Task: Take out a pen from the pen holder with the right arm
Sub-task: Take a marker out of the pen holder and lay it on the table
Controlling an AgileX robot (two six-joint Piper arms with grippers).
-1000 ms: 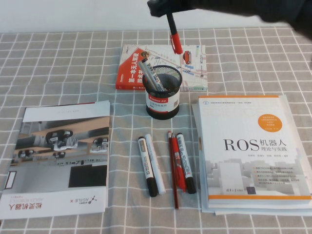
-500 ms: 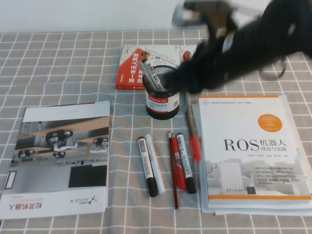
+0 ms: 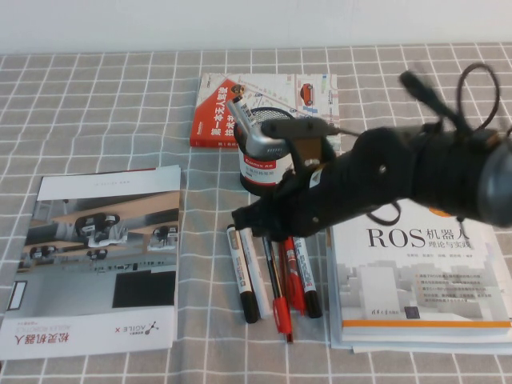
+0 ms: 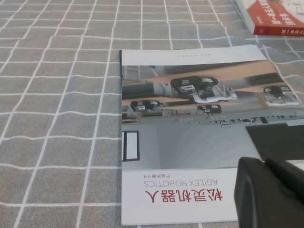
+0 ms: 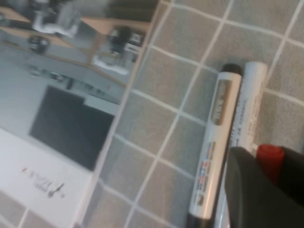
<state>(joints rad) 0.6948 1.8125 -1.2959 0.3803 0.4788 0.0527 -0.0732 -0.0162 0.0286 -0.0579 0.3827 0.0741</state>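
The black mesh pen holder (image 3: pixel 266 170) stands mid-table with a silver marker (image 3: pixel 247 129) leaning in it. My right gripper (image 3: pixel 260 228) is low over the cloth just in front of the holder. It is shut on a black pen with a red cap (image 3: pixel 278 307). The pen points toward the near edge and lies among the row of loose pens (image 3: pixel 241 272). In the right wrist view the red pen end (image 5: pixel 270 156) sits pinched between the dark fingers, beside a white marker (image 5: pixel 216 142). My left gripper (image 4: pixel 271 192) hovers over the booklet (image 4: pixel 190 142), fingers together and holding nothing.
A thick ROS book stack (image 3: pixel 420 272) lies at the right, partly under my right arm. A red-and-white book (image 3: pixel 264 92) lies behind the holder, and a booklet (image 3: pixel 100 256) at the left. Several markers and a red pencil (image 3: pixel 304 280) lie in front of the holder.
My right arm has swung down from above the holder to the table front. The red-capped pen went with it and now sits among the loose pens.
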